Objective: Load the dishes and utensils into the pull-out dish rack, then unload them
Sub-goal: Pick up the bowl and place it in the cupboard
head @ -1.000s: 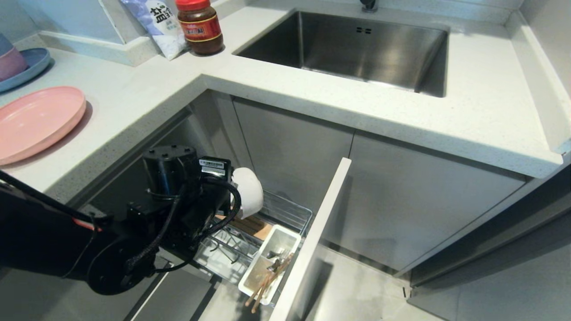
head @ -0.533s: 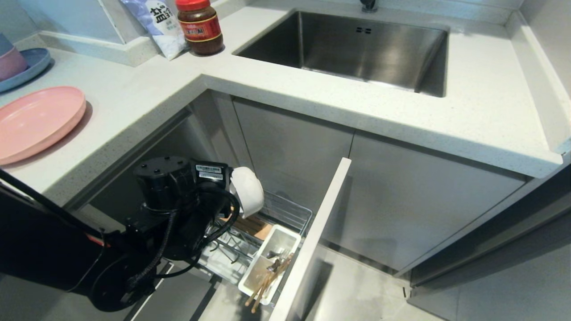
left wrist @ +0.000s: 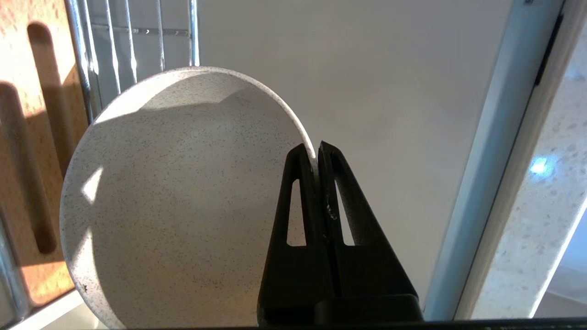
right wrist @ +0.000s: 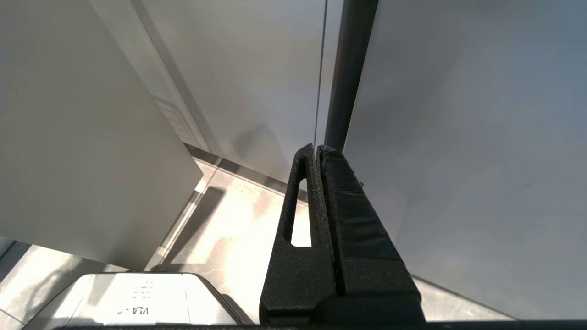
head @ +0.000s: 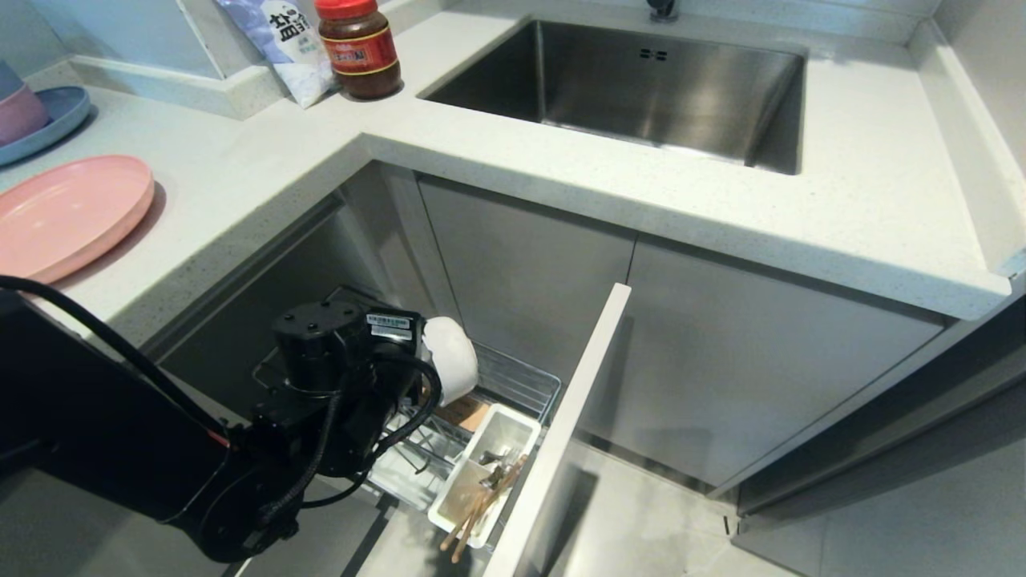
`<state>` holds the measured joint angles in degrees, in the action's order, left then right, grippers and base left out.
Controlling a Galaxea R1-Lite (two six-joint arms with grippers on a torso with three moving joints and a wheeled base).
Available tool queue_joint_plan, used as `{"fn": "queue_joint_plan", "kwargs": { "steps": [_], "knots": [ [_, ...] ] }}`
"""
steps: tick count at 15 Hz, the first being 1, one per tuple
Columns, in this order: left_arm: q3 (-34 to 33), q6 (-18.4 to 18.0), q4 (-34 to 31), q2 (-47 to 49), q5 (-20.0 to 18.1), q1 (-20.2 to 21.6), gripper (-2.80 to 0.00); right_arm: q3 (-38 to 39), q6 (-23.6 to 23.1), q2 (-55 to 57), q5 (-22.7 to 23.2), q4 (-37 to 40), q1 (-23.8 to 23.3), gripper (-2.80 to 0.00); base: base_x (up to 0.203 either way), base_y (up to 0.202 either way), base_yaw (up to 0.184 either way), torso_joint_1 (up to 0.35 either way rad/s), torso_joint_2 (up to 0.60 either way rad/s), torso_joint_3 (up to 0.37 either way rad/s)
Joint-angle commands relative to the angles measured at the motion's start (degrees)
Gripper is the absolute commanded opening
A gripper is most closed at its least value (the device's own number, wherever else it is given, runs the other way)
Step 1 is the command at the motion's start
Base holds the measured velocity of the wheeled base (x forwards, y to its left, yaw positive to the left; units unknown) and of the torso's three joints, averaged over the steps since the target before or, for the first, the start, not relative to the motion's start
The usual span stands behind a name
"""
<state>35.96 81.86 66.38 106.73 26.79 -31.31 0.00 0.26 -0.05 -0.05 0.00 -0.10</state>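
My left gripper [left wrist: 317,147] is shut on the rim of the cream-white bowl [left wrist: 183,192], which hangs tilted on its side just above the pull-out dish rack [head: 521,381]. In the head view the bowl [head: 450,357] shows beside the black left wrist, over the rack's brown wooden strip [head: 465,413]. Chopsticks [head: 479,506] and metal cutlery [head: 493,465] lie in the rack's white cutlery tray [head: 513,425]. The pink plate [head: 68,215] rests on the counter at the left. My right gripper [right wrist: 317,149] is shut on nothing, parked near the cabinet fronts and out of the head view.
The rack's pale-grey front panel [head: 565,433] stands open beside the tray. The steel sink [head: 641,84] is set in the counter behind. A red-lidded jar [head: 359,48] and a bag [head: 280,40] stand at the back. A blue plate with stacked bowls [head: 36,120] sits far left.
My left arm has sunk, carrying the bowl lower toward the rack's wooden strip. The grip on the bowl is unchanged.
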Motion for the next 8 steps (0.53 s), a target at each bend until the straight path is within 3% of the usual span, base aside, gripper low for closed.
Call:
{"fn": "queue_joint_plan", "kwargs": {
  "steps": [1, 8],
  "knots": [
    [-0.15, 0.55, 2.58, 0.98, 0.11, 0.19, -2.8, 0.09, 0.0, -0.21, -0.04, 0.0, 0.01, -2.8, 0.0, 0.0, 0.0, 0.0, 0.0, 0.0],
    [-0.9, 0.78, 6.57, 3.69, -0.46, 0.28, -2.8, 0.09, 0.0, -0.21, 0.05, 0.0, 0.01, -2.8, 0.0, 0.0, 0.0, 0.0, 0.0, 0.0]
  ]
}}
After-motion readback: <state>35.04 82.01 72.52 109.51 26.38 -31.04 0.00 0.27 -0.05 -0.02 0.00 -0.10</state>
